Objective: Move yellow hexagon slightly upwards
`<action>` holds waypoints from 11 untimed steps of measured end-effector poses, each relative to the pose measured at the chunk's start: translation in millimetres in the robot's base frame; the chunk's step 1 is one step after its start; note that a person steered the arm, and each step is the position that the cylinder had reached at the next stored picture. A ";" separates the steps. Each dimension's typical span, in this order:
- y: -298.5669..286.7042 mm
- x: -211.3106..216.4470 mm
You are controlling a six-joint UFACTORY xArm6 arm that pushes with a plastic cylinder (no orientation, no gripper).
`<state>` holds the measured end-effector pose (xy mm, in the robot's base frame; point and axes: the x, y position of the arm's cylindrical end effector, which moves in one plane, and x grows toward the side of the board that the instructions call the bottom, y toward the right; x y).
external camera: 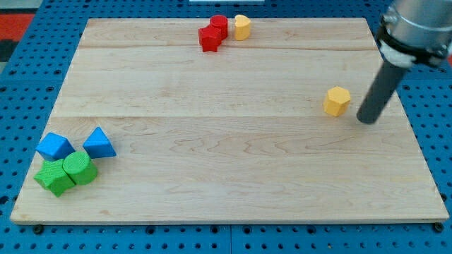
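This looks like a robotics lab or test bench, not a home or shop. A pale wooden board made of glued planks lies flat on a blue metal plate drilled with a regular grid of holes, the sort of mounting base used for fixing equipment. The plate shows on every side of the board. At 2 o'clock a dark industrial arm reaches in. At 10 o'clock, in the corner, a strip of red surface lies beyond the plate; what it belongs to cannot be made out.
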<state>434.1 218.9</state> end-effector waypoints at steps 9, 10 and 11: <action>-51.1 10.3; -77.4 -32.9; -101.7 -70.5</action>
